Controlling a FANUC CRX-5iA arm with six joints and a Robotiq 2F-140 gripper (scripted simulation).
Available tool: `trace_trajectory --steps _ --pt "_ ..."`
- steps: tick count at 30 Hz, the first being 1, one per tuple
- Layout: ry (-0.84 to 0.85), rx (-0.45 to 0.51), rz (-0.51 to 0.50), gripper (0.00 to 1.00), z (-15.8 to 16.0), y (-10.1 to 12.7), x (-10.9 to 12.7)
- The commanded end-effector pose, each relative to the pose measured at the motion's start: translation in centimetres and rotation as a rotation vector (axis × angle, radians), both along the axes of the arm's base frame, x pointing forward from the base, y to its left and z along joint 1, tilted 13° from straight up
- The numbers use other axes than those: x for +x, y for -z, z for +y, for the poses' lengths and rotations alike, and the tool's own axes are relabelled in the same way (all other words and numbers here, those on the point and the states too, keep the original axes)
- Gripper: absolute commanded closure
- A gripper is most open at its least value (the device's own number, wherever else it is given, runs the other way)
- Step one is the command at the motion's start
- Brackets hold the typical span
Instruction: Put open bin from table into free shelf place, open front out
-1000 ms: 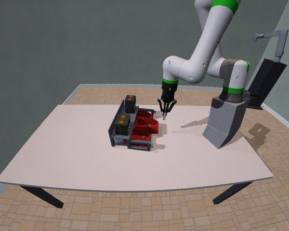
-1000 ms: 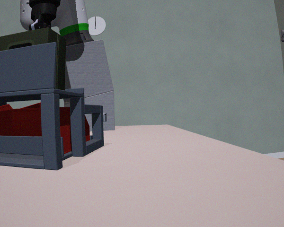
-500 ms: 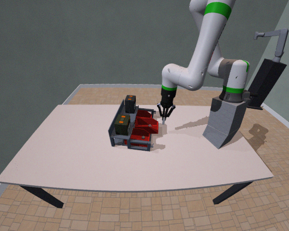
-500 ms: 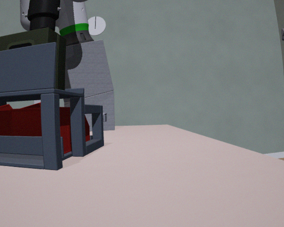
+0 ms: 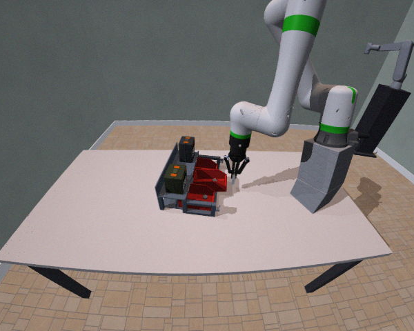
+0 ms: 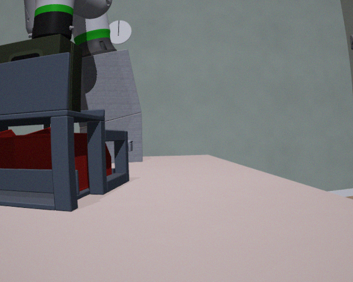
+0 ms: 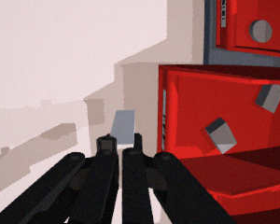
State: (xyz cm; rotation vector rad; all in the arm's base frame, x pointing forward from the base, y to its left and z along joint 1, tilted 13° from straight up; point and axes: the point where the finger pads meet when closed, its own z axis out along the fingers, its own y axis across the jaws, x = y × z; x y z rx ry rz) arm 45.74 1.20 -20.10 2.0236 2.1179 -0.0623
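Observation:
A grey shelf (image 5: 188, 181) stands on the table with a row of red open bins. The middle bin (image 5: 210, 178) sticks out past the shelf's front farther than its neighbours. In the wrist view this bin (image 7: 230, 144) holds two grey cubes (image 7: 221, 134). The bin beside it (image 7: 255, 7) holds a round grey part. My gripper (image 5: 233, 175) (image 7: 125, 124) hangs just in front of the middle bin's open front, fingers pointing down. It is shut and apart from the bin's left rim. A small pale grey tab shows at the fingertips. In the exterior view the shelf (image 6: 49, 151) hides the gripper.
Two dark green boxes with orange marks (image 5: 174, 178) (image 5: 187, 147) sit on the shelf's top board. The robot's grey pedestal (image 5: 323, 174) stands to the right on the table. A dark stand (image 5: 378, 117) is behind it.

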Motion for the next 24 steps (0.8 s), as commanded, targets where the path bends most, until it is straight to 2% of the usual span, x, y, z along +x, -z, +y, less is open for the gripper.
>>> trace_trajectory --steps 1,13,24 --pt "-0.001 -0.004 -0.011 1.0 -0.2 0.6 0.2" --pt "-0.001 -0.004 -0.011 1.0 -0.4 2.1 0.4" --pt "-0.001 -0.004 -0.011 1.0 -0.5 2.6 0.4"
